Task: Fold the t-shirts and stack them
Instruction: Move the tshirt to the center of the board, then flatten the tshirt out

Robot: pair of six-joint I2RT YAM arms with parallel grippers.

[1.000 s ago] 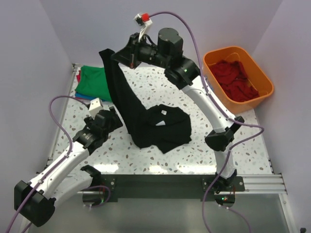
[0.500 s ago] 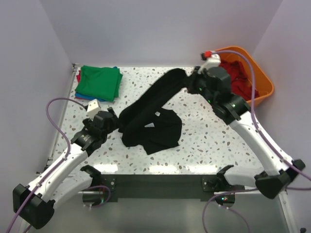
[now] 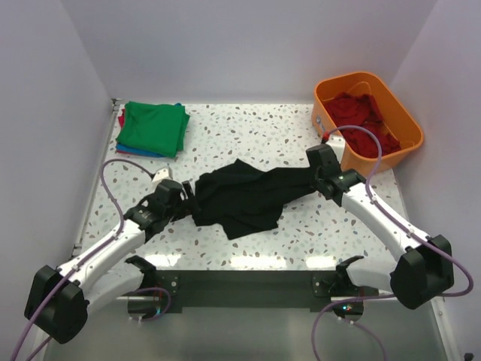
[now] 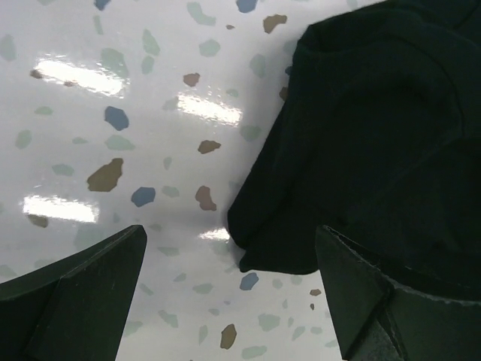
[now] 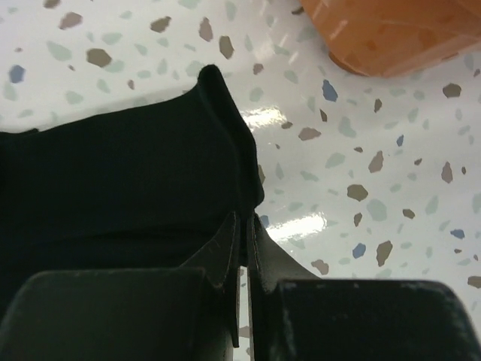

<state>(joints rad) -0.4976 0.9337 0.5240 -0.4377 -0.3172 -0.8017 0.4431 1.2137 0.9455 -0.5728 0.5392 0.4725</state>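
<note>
Pinched shut on black t-shirt (image 3: 248, 197) edge, right tool (image 5: 244, 226) likely spreads it across counter (image 3: 248, 135); left tool (image 4: 231, 244) gapes wide at opposite corner, holding nothing.

Nothing can be read in any of the 3 views: no lettering, label, brand, number or sign is legible on any surface shown

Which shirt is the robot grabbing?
The black shirt, crumpled mid-table, pinched by the right gripper. The green one lies folded; the red ones sit in the orange bin.
</note>
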